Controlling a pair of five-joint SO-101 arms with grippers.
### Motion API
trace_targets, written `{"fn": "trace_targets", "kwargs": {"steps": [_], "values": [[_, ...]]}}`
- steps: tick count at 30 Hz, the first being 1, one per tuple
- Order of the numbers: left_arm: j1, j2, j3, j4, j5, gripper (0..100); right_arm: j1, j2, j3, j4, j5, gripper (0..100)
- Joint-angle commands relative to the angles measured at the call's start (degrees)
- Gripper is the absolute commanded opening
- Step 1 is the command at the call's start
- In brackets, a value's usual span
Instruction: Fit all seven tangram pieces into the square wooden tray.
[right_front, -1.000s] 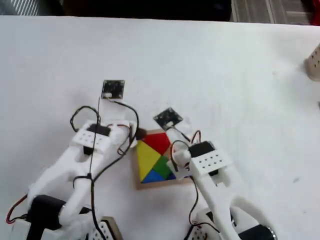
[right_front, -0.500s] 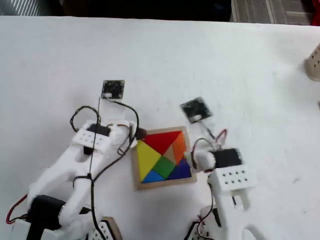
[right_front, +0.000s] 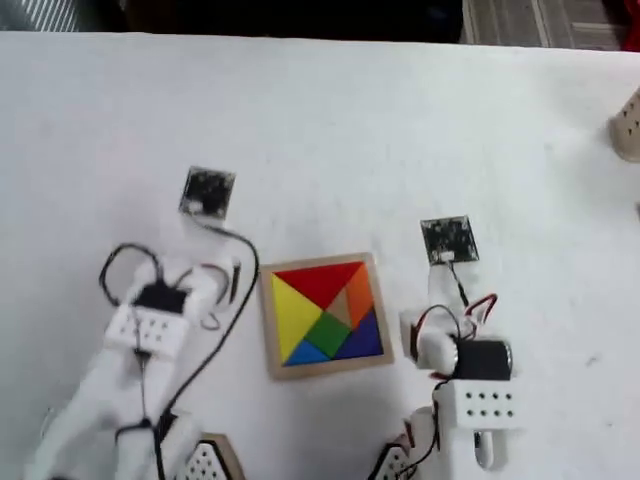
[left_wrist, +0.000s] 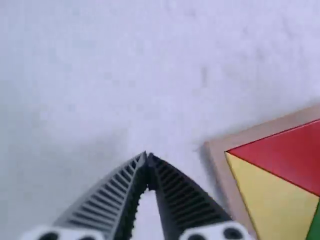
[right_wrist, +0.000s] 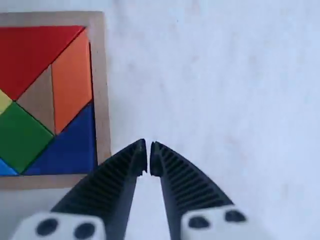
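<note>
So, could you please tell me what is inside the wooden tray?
Flat pieces fill the tray: red, yellow, green, orange, tan, dark blue and lighter blue. They hide its floor.

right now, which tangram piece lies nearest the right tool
The dark blue triangle, in the tray corner beside the right tool; the orange piece and red triangle lie farther off.

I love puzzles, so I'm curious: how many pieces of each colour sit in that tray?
red: 1
yellow: 1
orange: 1
tan: 1
green: 1
dark blue: 1
light blue: 1
Total: 7 pieces in the tray
</note>
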Motion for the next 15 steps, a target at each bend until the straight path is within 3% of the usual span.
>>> {"fn": "trace_targets", "kwargs": {"steps": [1, 7, 13, 15], "values": [[-1.19, -15.52, 9.14, -2.64, -2.73, 2, 0.40, -4.79, 2.73, -0.40, -0.88, 1.8], [-5.67, -34.59, 16.44, 8.79, -2.90, 2, 0.57, -12.88, 9.76, 0.48, -1.23, 1.8], [-5.93, -53.67, 25.76, 14.68, -2.81, 2, 0.66, -21.93, 16.97, 1.89, -1.32, 1.8], [-6.11, -59.47, 25.41, 20.75, -2.99, 2, 0.66, -25.54, 20.40, 1.89, -1.32, 1.8]]}}
